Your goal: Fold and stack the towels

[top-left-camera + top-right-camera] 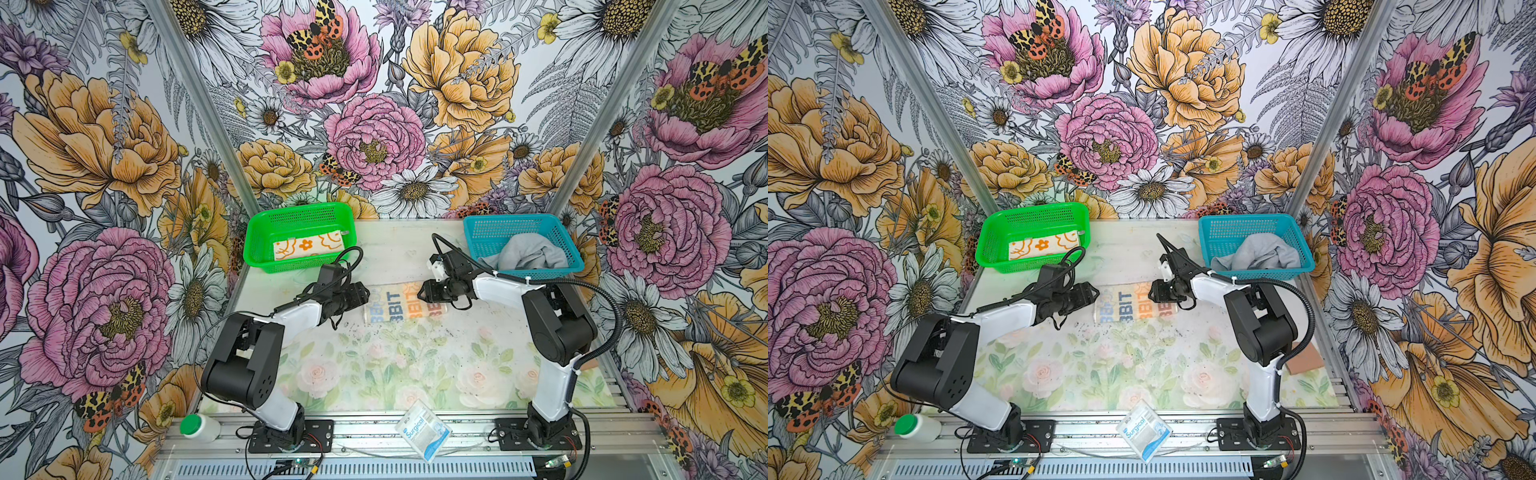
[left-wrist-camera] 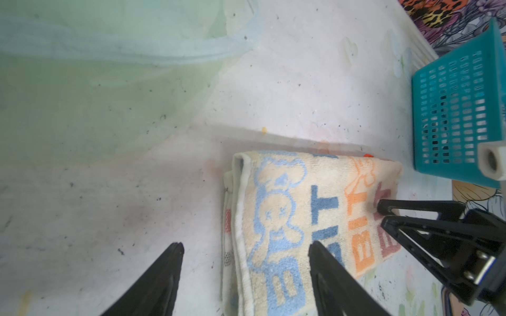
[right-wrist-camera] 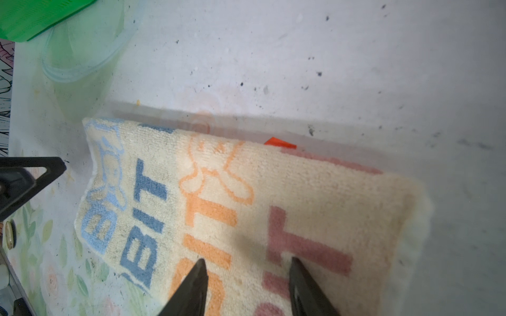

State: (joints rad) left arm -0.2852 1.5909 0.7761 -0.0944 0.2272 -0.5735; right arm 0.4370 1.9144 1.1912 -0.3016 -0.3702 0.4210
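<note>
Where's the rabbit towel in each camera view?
Top view: RABBIT towel lies centre-frame.
Top view: centre-frame again.
Left wrist: mid-frame, short of the teal basket.
Right wrist: fills the frame's middle.
Shared landmark: right gripper at the towel's pink-lettered end.

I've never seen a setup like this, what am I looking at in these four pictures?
Two robot arms work at a table. Two pictures look down from overhead, nearly alike; two come from cameras on the arms' wrists. Between the arms lies a folded cream towel with RABBIT lettering; the left gripper and right gripper are at its ends, both open, holding nothing. A folded cream towel with orange flowers sits in the green plastic basket, a crumpled grey towel in the blue plastic basket. A white-blue Surgical packet lies at the front.
</note>
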